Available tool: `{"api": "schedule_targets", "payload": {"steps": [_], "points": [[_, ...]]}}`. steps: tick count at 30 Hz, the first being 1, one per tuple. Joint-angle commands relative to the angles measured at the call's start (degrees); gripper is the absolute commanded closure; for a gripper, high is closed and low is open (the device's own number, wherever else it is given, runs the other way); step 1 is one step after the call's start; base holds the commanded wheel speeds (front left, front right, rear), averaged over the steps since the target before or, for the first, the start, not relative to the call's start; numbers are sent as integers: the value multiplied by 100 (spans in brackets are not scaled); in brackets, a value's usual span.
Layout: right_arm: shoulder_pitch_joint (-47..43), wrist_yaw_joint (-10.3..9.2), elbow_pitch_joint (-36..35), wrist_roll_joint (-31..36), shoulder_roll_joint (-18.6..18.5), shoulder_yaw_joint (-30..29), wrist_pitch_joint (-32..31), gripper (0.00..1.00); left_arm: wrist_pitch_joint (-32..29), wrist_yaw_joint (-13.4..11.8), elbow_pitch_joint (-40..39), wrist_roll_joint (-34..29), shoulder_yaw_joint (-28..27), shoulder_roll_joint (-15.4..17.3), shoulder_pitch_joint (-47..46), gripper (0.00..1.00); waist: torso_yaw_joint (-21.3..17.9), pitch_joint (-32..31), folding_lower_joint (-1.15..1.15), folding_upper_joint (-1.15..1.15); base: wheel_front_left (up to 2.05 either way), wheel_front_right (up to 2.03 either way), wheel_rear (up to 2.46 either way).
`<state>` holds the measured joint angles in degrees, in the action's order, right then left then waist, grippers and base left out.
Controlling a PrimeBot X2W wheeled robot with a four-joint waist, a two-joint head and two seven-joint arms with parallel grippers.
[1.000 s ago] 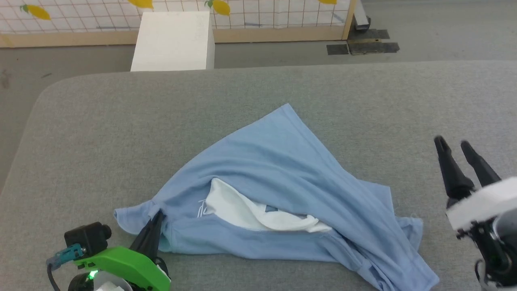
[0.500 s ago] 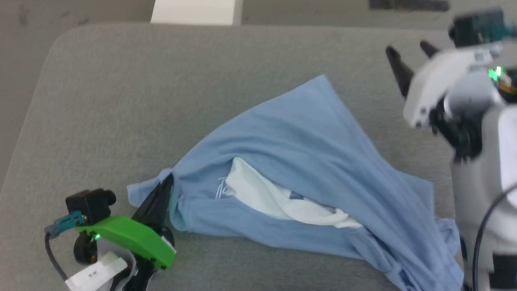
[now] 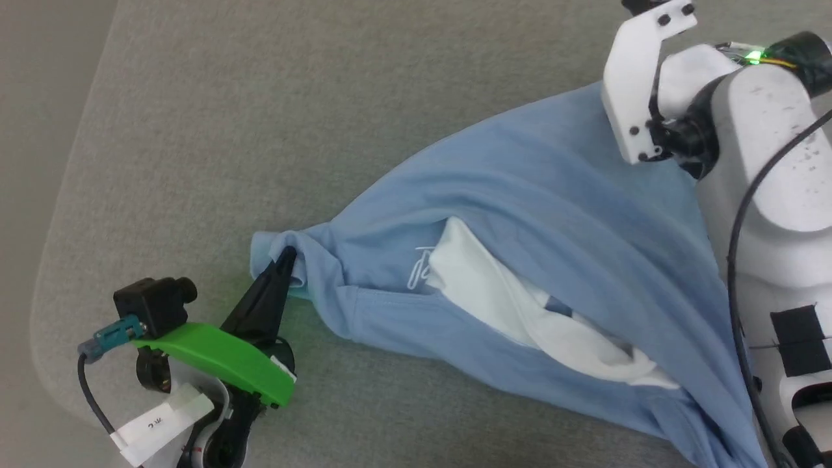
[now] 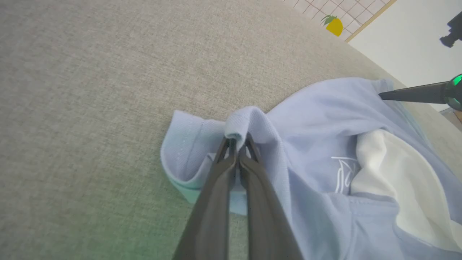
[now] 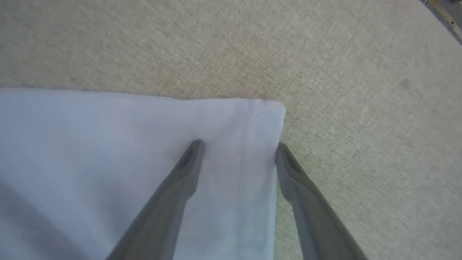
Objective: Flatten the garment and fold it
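Garment (image 3: 533, 214): light blue shirt lying rumpled on the grey cushion (image 3: 195, 130), drawn out slantwise from lower left to upper right in the head view.
Lay of the cloth: doubled over itself, with the white fabric piece (image 3: 494, 299) showing in the gap and a small white mark (image 3: 419, 270) just beside it.
Left gripper (image 4: 236, 139): fingers pinched together on a bunched fold at the shirt's near-left end (a sleeve or a shoulder, hard to tell which).
Right gripper (image 5: 240, 146): fingers spread wide at the far hem corner (image 5: 261, 115), one finger over the cloth and the other at its edge. It holds nothing, and I cannot tell whether the tips touch the cloth.
Done so far: one end is gripped and the second grip looks lined up.
Left to do: close on the corner, spread the shirt flat, then all the folding. By my reading the task is in its early part.
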<state>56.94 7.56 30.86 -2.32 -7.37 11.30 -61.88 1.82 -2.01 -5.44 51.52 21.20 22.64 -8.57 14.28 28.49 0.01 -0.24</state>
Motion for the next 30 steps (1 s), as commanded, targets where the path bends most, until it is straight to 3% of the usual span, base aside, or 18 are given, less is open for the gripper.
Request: {"api": "schedule_targets", "payload": {"steps": [1,5,6,7,8,9,14,20,26,30], "points": [[39,-8,101,13,-14,74,-126,0,47,35,39,20,-11,-21,-108,100,269,279,-1,24,0,0,0],[-74,-8,261,-96,-33,227,-506,0,66,27,84,23,-21,-11,-92,100,221,239,-1,24,0,0,0],[-94,-8,275,-133,-41,196,-602,4,67,18,89,23,-27,-4,-85,100,197,219,-1,24,0,0,0],[-110,-8,274,-169,-44,160,-687,68,66,10,91,20,-31,7,-82,100,172,195,-1,24,0,0,0],[-117,-8,242,-200,-45,120,-685,87,66,3,92,15,-33,15,-81,100,152,165,-1,24,0,0,0],[-129,-8,198,-225,-52,54,-662,100,64,-3,94,8,-34,26,-79,100,126,116,-1,24,0,0,0],[-159,-8,-162,-273,-39,-198,12,100,49,-76,110,-35,-56,99,-37,100,-63,-247,-1,24,0,0,0],[-451,-8,-717,-814,-90,-450,1100,100,-25,-261,125,-97,-29,155,119,100,-446,-973,-1,24,0,0,0],[-1525,-8,-1520,-1443,-119,-986,1758,100,-89,-546,81,-131,19,141,439,100,-937,-1756,-1,24,0,0,0],[-2599,-8,-2200,-1834,-29,-1255,1854,100,-99,-792,-5,-136,8,124,725,100,-1272,-2166,-1,24,0,0,0]]}}
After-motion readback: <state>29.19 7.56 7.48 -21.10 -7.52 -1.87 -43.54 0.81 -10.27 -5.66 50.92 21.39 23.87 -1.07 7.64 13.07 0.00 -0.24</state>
